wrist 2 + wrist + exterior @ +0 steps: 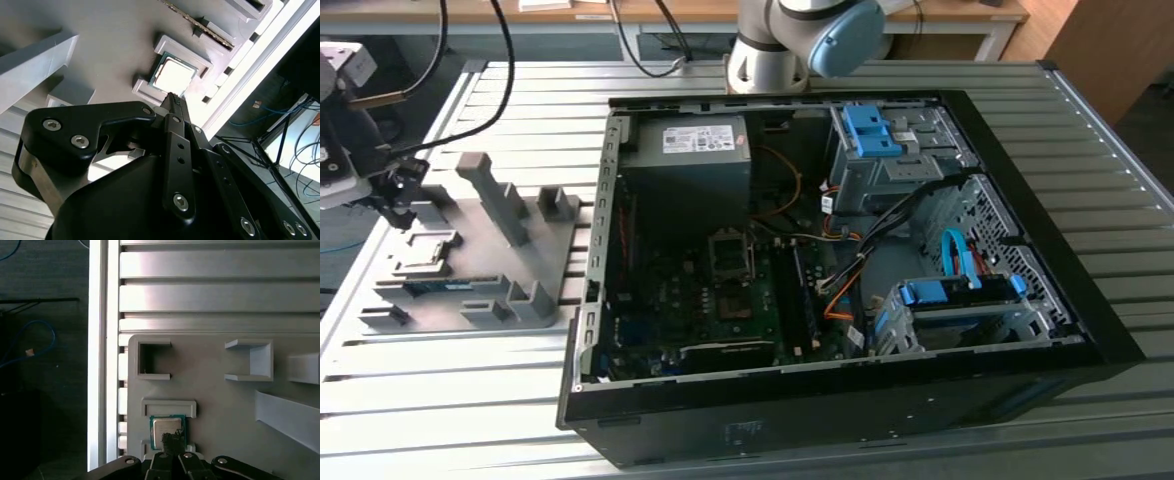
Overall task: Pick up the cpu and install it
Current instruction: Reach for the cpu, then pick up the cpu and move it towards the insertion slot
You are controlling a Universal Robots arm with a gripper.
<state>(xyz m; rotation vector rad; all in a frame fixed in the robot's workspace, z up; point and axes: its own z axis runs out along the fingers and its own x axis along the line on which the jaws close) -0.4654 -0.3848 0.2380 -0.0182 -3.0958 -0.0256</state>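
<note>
The white label (704,138) on the grey box (683,172) is unreadable.

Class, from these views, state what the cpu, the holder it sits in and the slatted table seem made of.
The cpu: dull silver-grey top with soft sheen, probably metal. The holder: uniform matte grey, blocky walls, likely plastic. The slatted table: bright ribs with long highlights, apparently aluminium.
</note>
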